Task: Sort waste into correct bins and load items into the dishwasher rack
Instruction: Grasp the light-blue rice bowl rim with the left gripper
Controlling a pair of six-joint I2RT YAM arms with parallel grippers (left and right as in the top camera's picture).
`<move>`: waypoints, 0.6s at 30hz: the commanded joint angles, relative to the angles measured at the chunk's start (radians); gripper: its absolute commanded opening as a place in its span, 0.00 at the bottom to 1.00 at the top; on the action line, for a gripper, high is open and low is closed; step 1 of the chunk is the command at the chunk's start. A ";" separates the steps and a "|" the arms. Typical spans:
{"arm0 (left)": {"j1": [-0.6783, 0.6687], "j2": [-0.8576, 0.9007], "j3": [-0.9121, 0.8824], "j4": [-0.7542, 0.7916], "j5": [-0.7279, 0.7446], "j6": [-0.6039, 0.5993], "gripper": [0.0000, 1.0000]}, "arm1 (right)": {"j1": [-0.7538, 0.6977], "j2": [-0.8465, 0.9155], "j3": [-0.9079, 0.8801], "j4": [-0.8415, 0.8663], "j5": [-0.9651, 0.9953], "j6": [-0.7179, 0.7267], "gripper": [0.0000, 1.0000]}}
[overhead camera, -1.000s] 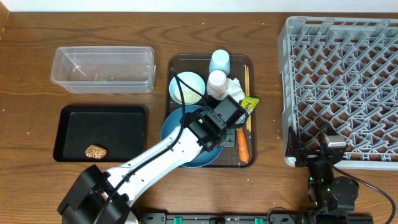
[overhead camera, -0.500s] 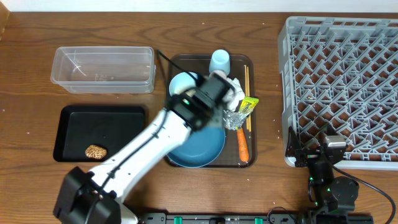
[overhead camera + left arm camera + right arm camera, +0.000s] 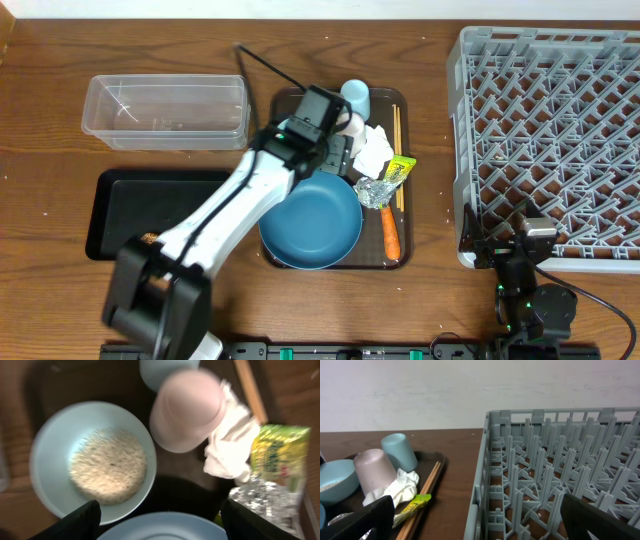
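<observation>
Rice [image 3: 107, 465] grainy in round bowl [image 3: 47, 435]; left gripper [image 3: 160, 517], right gripper [image 3: 477, 520] jaws spread, empty.

— What's lost to you from overhead?
— My left arm [image 3: 230, 200] covers the small bowl [image 3: 50, 445] and much of the pink cup [image 3: 186, 410].
— And your left wrist view?
— Blurred. The blue plate [image 3: 160, 527] is cut off at the bottom edge, the light-blue cup [image 3: 167, 370] at the top.

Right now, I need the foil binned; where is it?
Overhead, the foil lies on the tray's right half, between the plate and the carrot, below the wrapper.
</observation>
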 commanded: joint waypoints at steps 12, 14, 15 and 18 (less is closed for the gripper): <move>-0.001 0.126 0.016 0.080 -0.083 0.043 0.68 | -0.019 -0.006 -0.003 -0.001 0.006 -0.002 0.99; -0.001 0.150 0.016 0.080 -0.083 0.042 0.68 | -0.018 -0.006 -0.003 -0.001 0.006 -0.002 0.99; -0.001 0.167 0.016 0.081 -0.083 0.042 0.67 | -0.018 -0.006 -0.003 -0.001 0.006 -0.002 0.99; -0.001 0.191 0.016 0.095 -0.083 0.042 0.68 | -0.018 -0.006 -0.003 -0.001 0.006 -0.002 0.99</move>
